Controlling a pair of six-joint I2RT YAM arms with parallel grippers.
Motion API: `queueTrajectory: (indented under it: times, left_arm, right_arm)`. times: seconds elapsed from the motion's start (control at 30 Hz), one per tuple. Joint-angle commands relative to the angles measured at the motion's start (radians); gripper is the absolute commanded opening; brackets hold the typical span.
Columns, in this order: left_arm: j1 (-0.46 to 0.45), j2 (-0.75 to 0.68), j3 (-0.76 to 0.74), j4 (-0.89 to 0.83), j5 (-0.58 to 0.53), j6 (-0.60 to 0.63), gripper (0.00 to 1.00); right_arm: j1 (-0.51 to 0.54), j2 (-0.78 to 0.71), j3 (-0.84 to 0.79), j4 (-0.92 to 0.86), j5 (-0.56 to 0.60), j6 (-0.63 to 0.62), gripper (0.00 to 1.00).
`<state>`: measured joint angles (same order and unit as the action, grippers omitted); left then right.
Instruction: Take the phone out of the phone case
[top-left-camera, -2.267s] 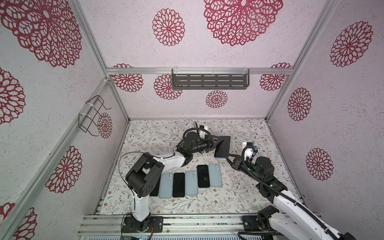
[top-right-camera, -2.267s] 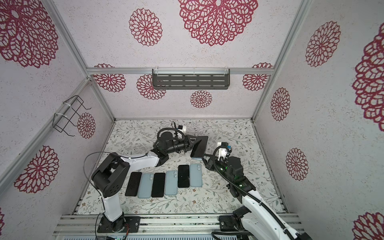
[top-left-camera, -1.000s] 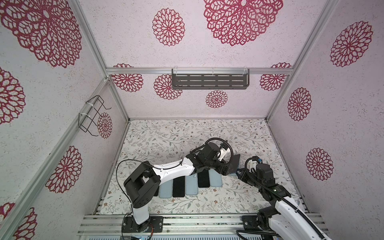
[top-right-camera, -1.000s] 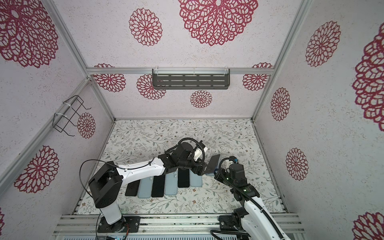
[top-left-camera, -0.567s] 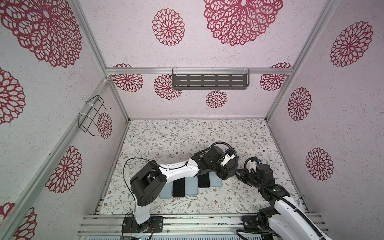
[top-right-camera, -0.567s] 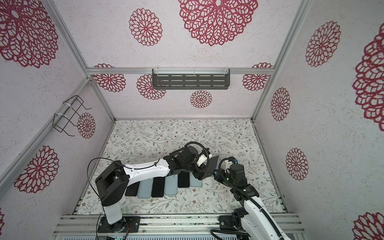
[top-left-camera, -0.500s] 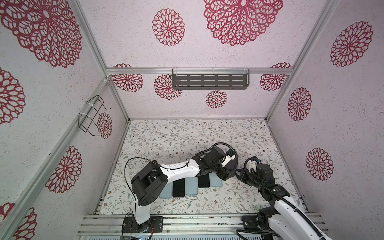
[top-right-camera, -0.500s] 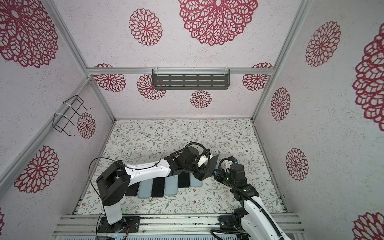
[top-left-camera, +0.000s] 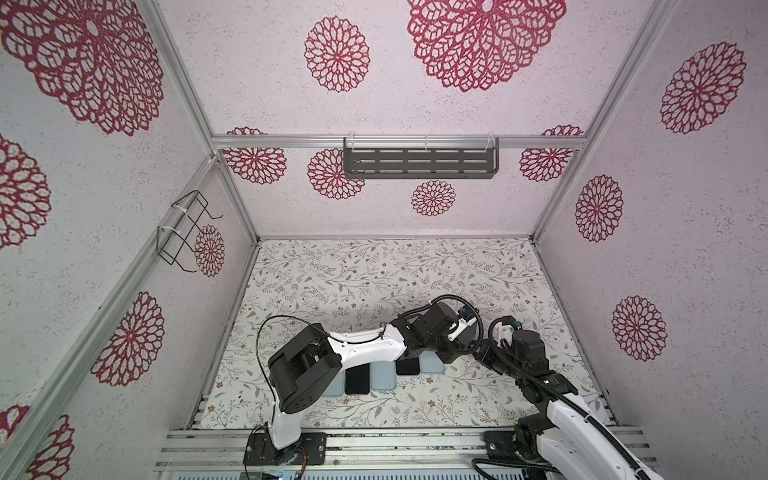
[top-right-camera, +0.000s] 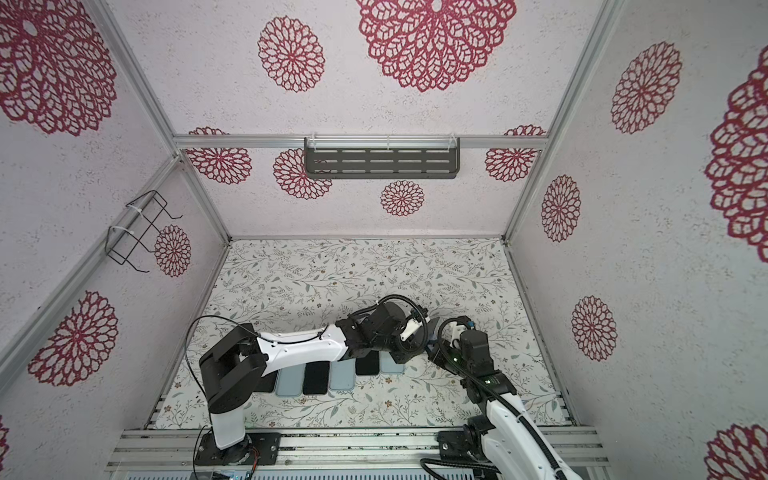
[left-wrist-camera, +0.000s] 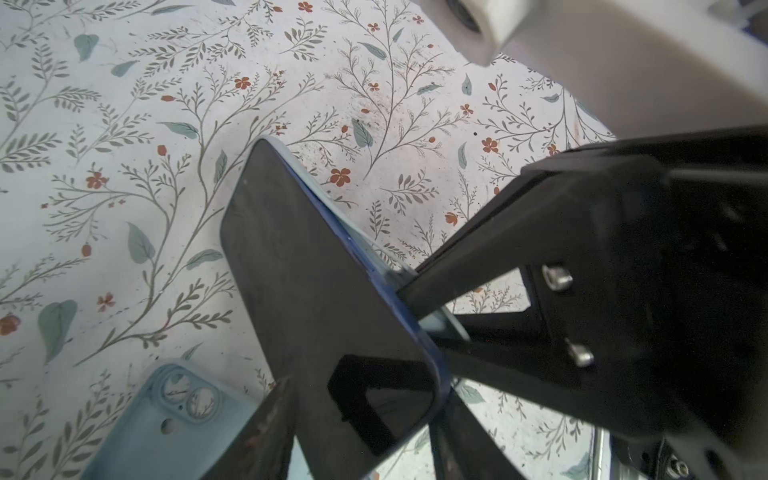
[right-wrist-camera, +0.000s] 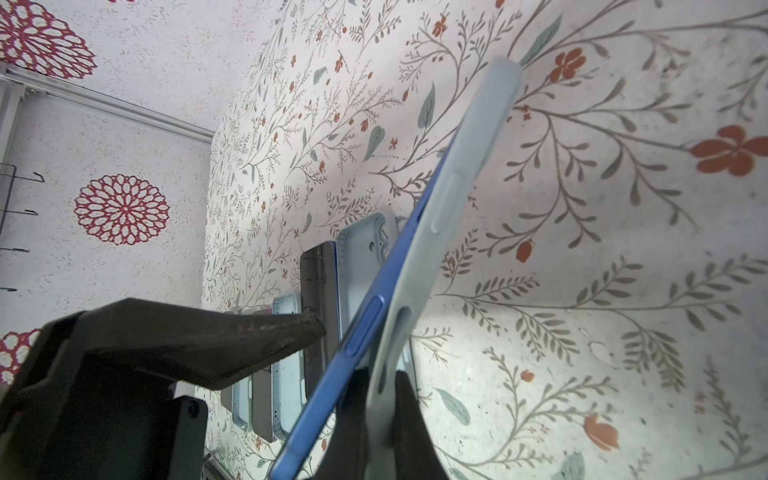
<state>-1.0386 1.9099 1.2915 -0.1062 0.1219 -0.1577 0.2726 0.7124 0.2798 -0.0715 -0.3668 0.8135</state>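
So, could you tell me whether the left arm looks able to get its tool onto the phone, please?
Probably yes. The right tool pinches only the pale case, leaving the phone partly peeled out, and the left tool straddles it, jaws open.

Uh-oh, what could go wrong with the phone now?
The phone is partly out of its case, and the left fingers are not tight on it yet, so it might slip and drop. The right fingers pinch only the case's edge; it could pull free. A fall may hit the row of phones and cases nearby.
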Motion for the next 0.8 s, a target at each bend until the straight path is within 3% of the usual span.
queueTrajectory:
  times: [0.0, 0.17, 0.37, 0.63, 0.77]
  left_arm:
    - [-0.008, 0.012, 0.02, 0.022, -0.104, 0.029, 0.46]
    - [-0.048, 0.019, 0.016, 0.055, -0.237, 0.045, 0.26]
    - [-0.11, -0.013, -0.001, 0.077, -0.405, 0.031, 0.11]
    - [-0.192, -0.06, 0.108, -0.208, -0.754, -0.062, 0.08]
    - [-0.228, -0.024, 0.174, -0.345, -0.831, -0.092, 0.07]
  right_arm:
    - [0.001, -0.022, 0.007, 0.096, -0.069, 0.019, 0.0]
    - [0.0, -0.023, 0.001, 0.113, -0.095, 0.044, 0.0]
    - [-0.002, -0.019, 0.051, 0.013, -0.044, 0.013, 0.0]
    - [-0.095, 0.073, 0.135, -0.235, 0.134, -0.158, 0.0]
    - [-0.179, 0.117, 0.182, -0.3, 0.183, -0.242, 0.0]
